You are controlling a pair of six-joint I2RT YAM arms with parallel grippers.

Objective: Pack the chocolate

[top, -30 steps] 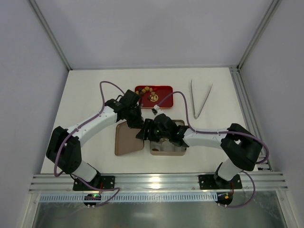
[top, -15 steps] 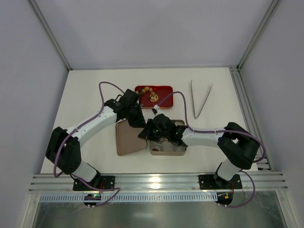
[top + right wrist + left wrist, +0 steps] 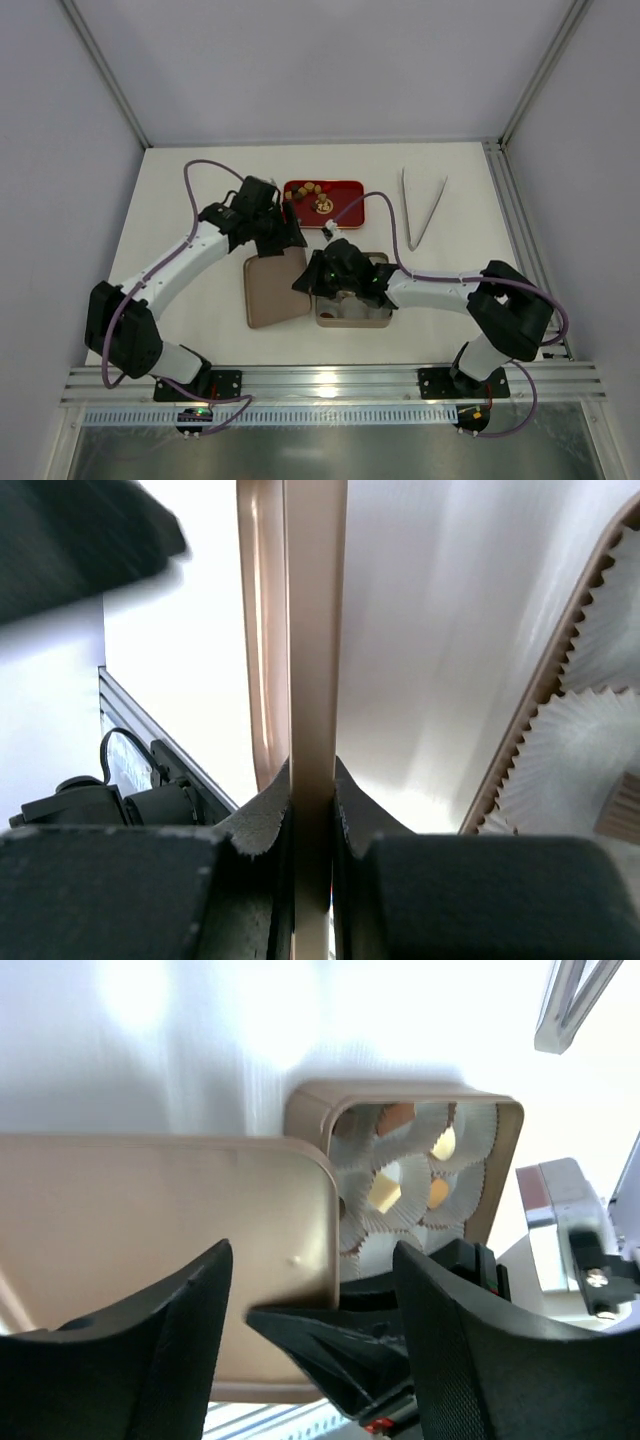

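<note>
Several chocolate pieces (image 3: pixel 312 187) lie in a red tray (image 3: pixel 345 187) at the back. More chocolate (image 3: pixel 386 1192) sits in white paper cups inside the tan box (image 3: pixel 380 322). The box's flat tan lid (image 3: pixel 272 290) lies left of the box. My right gripper (image 3: pixel 305 282) is shut on the lid's right edge (image 3: pixel 315 680), its pads pressed on both sides. My left gripper (image 3: pixel 290 234) hovers open above the lid's far corner (image 3: pixel 300 1210), holding nothing.
Metal tweezers (image 3: pixel 420 208) lie at the back right of the white table. The red tray stands just behind both grippers. A metal rail (image 3: pixel 330 382) runs along the near edge, and the enclosure walls stand close on the sides.
My left gripper has opened, let go of the lid and drawn back toward the left. My right gripper has closed on the lid's edge.
</note>
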